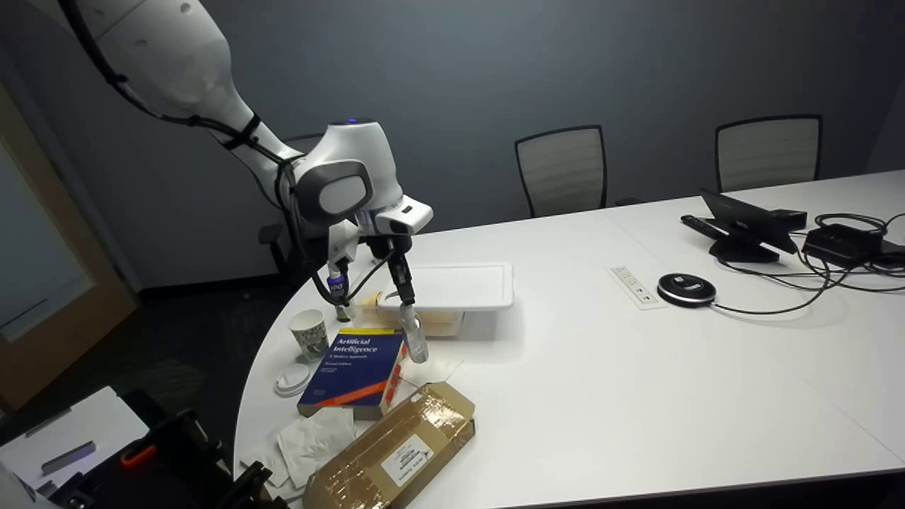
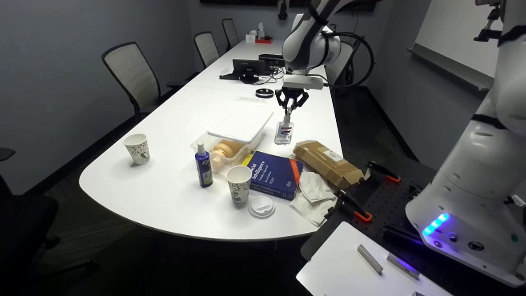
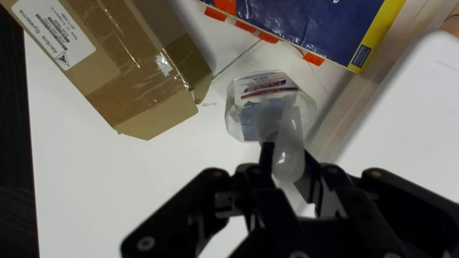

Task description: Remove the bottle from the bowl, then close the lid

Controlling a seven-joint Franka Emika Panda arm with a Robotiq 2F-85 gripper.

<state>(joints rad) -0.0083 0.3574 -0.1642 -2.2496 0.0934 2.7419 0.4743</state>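
White table [image 1: 636,396] was presumably meant for set-down: bottle [image 2: 284,133] was held just beside the bowl [image 1: 444,324], clamped by its top in the gripper [image 2: 288,111], likely so the lid [image 1: 456,285], only partly covering, could be closed.

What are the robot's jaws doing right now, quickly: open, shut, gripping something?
Gripper: closed, its jaws holding a clear Purell bottle by its top.
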